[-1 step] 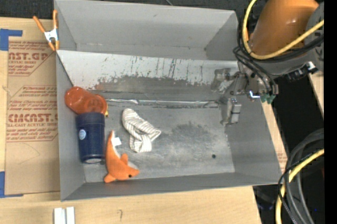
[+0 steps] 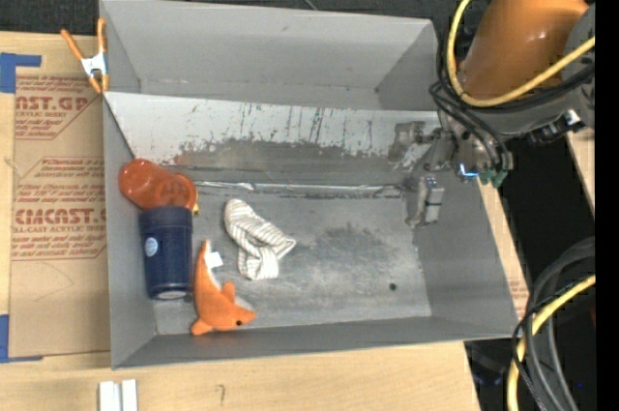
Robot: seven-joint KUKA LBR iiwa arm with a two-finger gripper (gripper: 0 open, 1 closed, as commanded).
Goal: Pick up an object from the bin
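My gripper (image 2: pixel 427 198) hangs over the right side of the bin, above bare floor near the right wall. Nearest to it, well to its left, a crumpled white cloth with grey stripes (image 2: pixel 255 241) lies on the bin floor. An orange toy fish (image 2: pixel 217 300) lies at the front left, just left of the cloth. A dark blue cylinder with a round white label (image 2: pixel 166 251) lies along the left wall, beside the fish. Nothing lies under the gripper.
A rounded orange-red thing (image 2: pixel 151 185) rests against the left wall, touching the far end of the blue cylinder. The arm with its orange cover and yellow cable reaches in over the bin's right rim.
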